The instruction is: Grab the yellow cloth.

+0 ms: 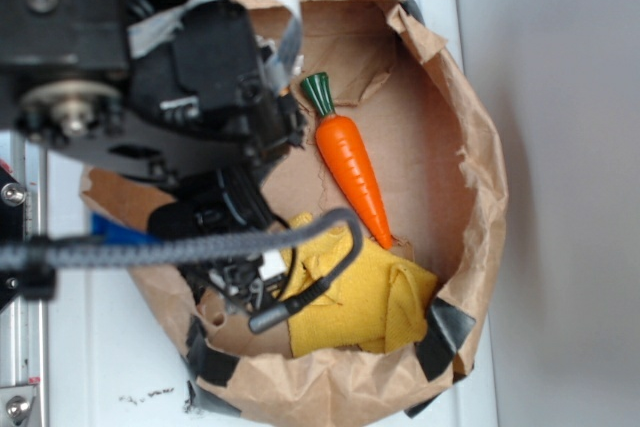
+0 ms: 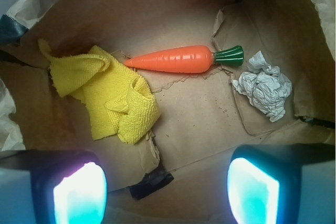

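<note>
The paper bag's (image 2: 157,3) raised, crumpled walls close in the floor on every side, leaving access from above. The carrot (image 2: 176,59) touches the yellow cloth's (image 2: 113,98) edge; the white paper wad (image 2: 265,88) sits near one wall, with bare floor between wad and cloth.

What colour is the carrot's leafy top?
Dark green, on the orange carrot; clearest in the wrist view.

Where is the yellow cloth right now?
In the wrist view the yellow cloth lies crumpled on the paper floor at left, its upper edge beside the carrot tip, ahead of the open gripper.
</note>
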`<state>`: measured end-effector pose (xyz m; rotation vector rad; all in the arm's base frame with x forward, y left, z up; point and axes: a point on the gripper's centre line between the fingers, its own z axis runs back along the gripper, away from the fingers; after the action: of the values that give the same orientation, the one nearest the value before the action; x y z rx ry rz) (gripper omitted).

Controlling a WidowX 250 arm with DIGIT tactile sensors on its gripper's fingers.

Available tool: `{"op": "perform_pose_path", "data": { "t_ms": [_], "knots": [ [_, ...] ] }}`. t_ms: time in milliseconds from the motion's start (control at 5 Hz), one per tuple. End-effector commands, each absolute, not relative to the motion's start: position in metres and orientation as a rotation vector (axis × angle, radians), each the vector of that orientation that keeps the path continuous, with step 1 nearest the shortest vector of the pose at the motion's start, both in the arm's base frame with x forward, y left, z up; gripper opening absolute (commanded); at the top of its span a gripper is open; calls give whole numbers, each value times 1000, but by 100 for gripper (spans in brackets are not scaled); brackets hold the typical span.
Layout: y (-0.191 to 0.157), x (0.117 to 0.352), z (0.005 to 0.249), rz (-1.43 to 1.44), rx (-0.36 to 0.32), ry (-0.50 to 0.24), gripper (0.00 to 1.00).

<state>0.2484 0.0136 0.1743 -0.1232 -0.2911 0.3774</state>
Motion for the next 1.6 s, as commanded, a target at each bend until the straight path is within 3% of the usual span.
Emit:
{"op": "perform_pose_path", "data": {
  "t_ms": [0, 400, 600, 1000, 1400],
  "knots": [
    [10, 257, 160, 386, -41, -379, 100],
    [-11, 249, 126, 303, -61, -426, 100],
    [-12, 259, 114, 317, -30, -398, 100],
    [-4, 297, 106, 353, -92, -364, 100],
    [-11, 318, 86, 385, -21, -390, 100]
  ]
}}
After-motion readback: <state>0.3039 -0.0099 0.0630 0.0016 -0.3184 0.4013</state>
